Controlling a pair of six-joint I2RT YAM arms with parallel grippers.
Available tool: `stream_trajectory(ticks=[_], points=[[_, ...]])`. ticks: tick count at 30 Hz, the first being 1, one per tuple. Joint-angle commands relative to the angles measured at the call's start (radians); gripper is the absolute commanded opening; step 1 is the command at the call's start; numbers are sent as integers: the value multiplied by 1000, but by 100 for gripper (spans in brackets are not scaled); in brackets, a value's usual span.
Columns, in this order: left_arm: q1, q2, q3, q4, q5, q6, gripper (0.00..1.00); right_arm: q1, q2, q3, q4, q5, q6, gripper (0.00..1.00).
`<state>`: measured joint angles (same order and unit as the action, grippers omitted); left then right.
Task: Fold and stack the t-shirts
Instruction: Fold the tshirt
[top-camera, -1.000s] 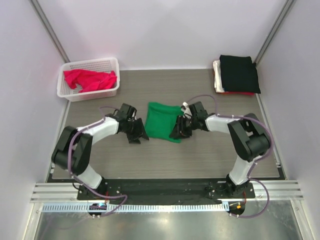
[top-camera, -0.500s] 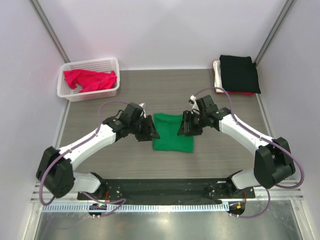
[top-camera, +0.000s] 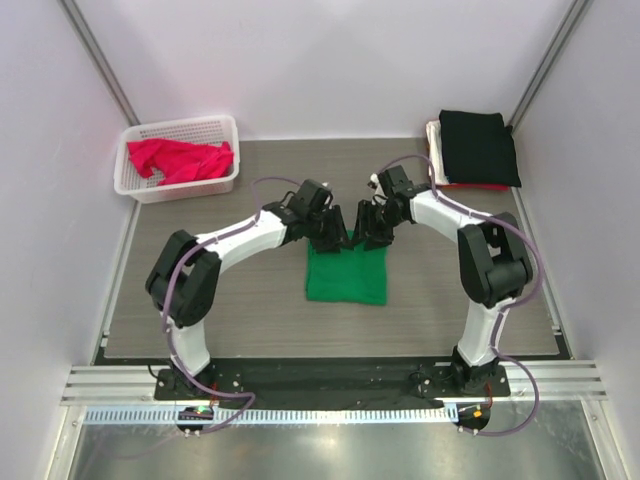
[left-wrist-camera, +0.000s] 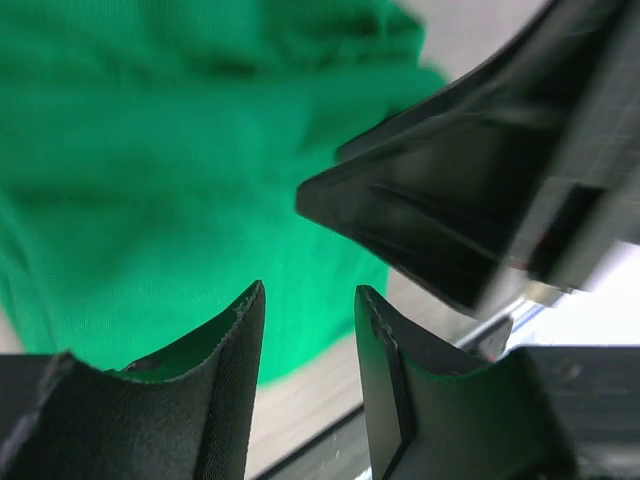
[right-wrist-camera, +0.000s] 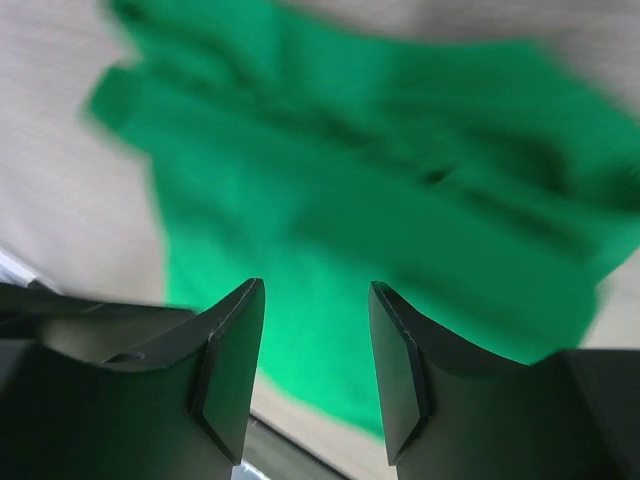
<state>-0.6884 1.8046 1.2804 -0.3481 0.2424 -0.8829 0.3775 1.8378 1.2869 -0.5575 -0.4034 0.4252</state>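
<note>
Meeting over the far edge of a bright green cloth t-shirt (top-camera: 346, 275), the left jaws and the right jaws stand close beside each other, their tips nearly touching in the top view. Left jaws: the black fingers (left-wrist-camera: 225, 350) are apart, and the gap shows blurred green cloth and the table beyond, with the black body of the right jaws just to their right. Right jaws: the black fingers (right-wrist-camera: 230, 360) are likewise apart, with the green cloth spread beneath them on the grey wood-grain table (top-camera: 240, 310). The green shirt lies as a folded rectangle reaching from both jaws toward the arm bases. Well to the left of the left jaws stands a white plastic lattice basket (top-camera: 178, 186) holding a crumpled red-pink t-shirt (top-camera: 180, 160). Beyond and to the right of the right jaws lies a stack of folded shirts, a black t-shirt (top-camera: 478, 145) on top, with a white t-shirt (top-camera: 434, 155) and a red t-shirt (top-camera: 475, 187) showing at its edges.
</note>
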Motion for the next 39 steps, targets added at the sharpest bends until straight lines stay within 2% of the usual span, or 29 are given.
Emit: stream_trajectory(ticks=[1,9,14,18,22,27,29,33,34,37,39], points=[[30,59,102,0,-3,28,42,-46,81,86,1,-15,-55,51],[128,249,188,-43,-32,108,40,-132,271,183,10,-159,-66,50],[191,343,217,-37,-20,145,38,-134,290,187,8,-178,-72,60],[234,381,258,-57,-8,173,38,-141,246,196,-7,-180,-74,68],[240,369,352,-156,18,234,40,-141,170,230,-44,-183,-54,71],[236,257,442,-308,21,256,52,-112,31,184,-50,-201,-9,71],[228,210,427,-344,15,254,53,-86,-38,120,-41,-201,12,71],[208,67,251,-332,23,205,54,-6,-149,-38,27,-196,91,64],[201,17,209,-319,32,190,54,18,-166,-113,75,-183,108,56],[162,-55,39,-224,58,125,52,47,-216,-257,195,-187,193,42],[124,-71,-58,-145,69,92,52,60,-215,-308,244,-190,213,40]])
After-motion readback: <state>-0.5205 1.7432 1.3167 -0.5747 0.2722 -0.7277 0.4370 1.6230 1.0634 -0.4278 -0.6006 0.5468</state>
